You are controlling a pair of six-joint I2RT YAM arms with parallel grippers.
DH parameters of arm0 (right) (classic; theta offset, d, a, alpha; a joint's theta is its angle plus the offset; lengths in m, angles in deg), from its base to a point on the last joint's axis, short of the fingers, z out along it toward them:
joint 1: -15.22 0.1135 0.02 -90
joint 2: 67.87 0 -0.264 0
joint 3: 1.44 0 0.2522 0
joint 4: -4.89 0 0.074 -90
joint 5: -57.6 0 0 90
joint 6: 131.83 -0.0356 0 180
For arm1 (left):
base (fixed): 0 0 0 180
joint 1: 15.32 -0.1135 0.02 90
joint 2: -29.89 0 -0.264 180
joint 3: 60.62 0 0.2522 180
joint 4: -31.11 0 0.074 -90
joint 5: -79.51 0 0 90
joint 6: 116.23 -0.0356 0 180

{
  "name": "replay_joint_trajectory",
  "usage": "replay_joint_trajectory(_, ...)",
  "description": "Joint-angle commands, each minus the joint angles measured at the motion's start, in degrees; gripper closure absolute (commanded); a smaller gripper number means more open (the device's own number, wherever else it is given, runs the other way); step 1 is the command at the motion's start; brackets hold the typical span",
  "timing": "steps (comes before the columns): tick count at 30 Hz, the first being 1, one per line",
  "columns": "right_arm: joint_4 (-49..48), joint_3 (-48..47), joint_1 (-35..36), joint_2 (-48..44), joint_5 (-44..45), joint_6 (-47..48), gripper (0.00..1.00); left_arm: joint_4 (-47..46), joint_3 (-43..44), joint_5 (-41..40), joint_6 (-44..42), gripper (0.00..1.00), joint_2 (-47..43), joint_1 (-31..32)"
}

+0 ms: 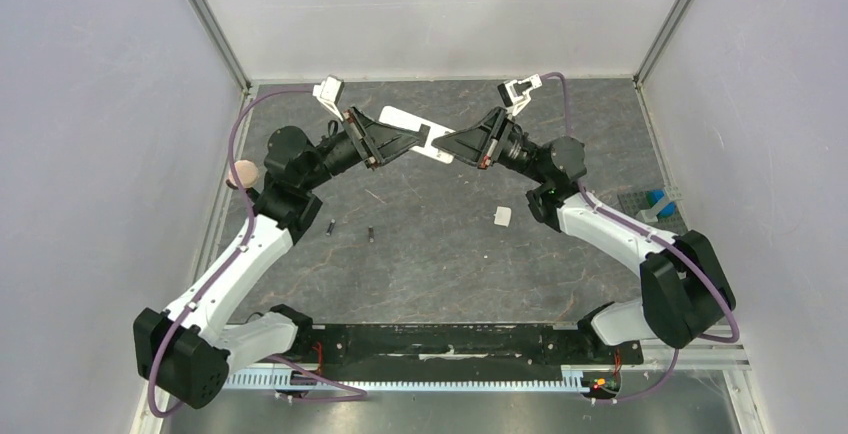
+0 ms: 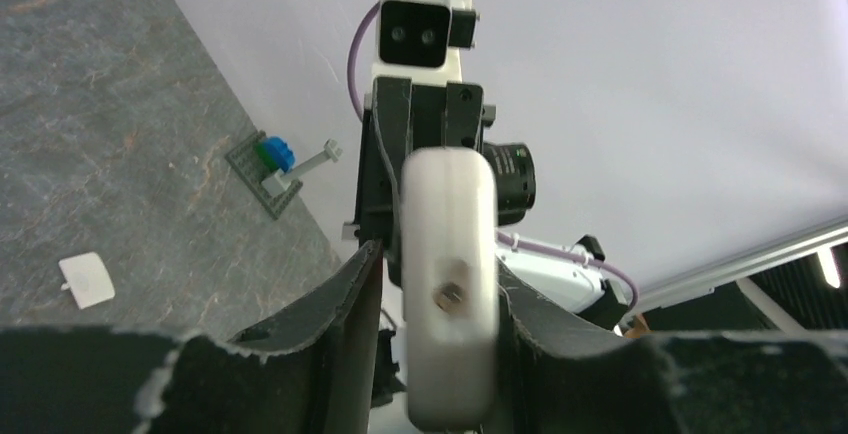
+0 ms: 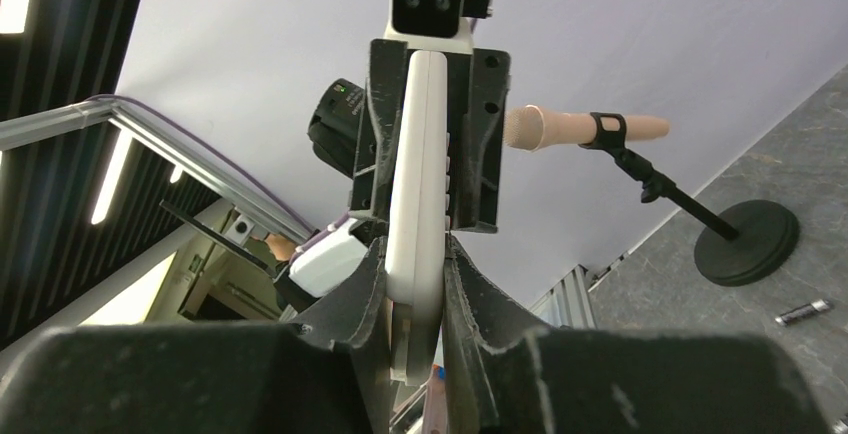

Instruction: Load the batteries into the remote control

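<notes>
The white remote control (image 1: 405, 119) hangs in the air above the back middle of the table, between both grippers. My right gripper (image 1: 438, 145) is shut on its right end, and in the right wrist view both fingers press on the remote control (image 3: 420, 214). My left gripper (image 1: 424, 135) straddles the other end. In the left wrist view the remote control (image 2: 450, 284) touches the right finger (image 2: 540, 324), with a gap to the left finger (image 2: 345, 304). Two dark batteries (image 1: 331, 225) (image 1: 371, 234) lie on the mat left of centre; one battery (image 3: 803, 312) shows in the right wrist view.
A small white square cover piece (image 1: 502, 216) lies on the mat right of centre, also visible as the cover piece (image 2: 87, 280). A grey plate with a blue brick (image 1: 655, 202) sits at the right edge. A round-based stand (image 3: 745, 244) with a peach tip (image 1: 245, 172) is at the left edge.
</notes>
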Motion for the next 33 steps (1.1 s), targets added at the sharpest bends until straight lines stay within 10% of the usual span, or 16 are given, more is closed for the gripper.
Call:
replay_joint_trajectory(1, -4.2, -1.2, 1.9, 0.4, 2.2, 0.3, 0.93, -11.3, -2.0, -7.5, 5.9, 0.58, -0.5, 2.0)
replay_joint_trajectory(18, -2.3, -0.7, 3.0, 0.3, 2.6, 1.2, 0.90, -5.7, -1.0, -10.0, 1.5, 0.72, -1.6, 3.6)
replay_joint_trajectory(22, -1.9, 0.3, 3.0, -0.3, 3.2, 1.4, 0.67, -4.1, -1.0, -11.6, 0.7, 0.97, -2.5, 3.6)
replay_joint_trajectory(26, 0.6, 0.9, 3.0, -2.0, 3.8, 3.4, 0.41, 1.8, -0.2, -15.0, -2.7, 0.98, -3.9, 3.5)
replay_joint_trajectory(33, 18.2, 0.2, 3.0, -5.4, 8.1, 15.5, 0.28, 27.9, 7.6, -33.9, -19.7, 0.98, -9.5, 3.0)
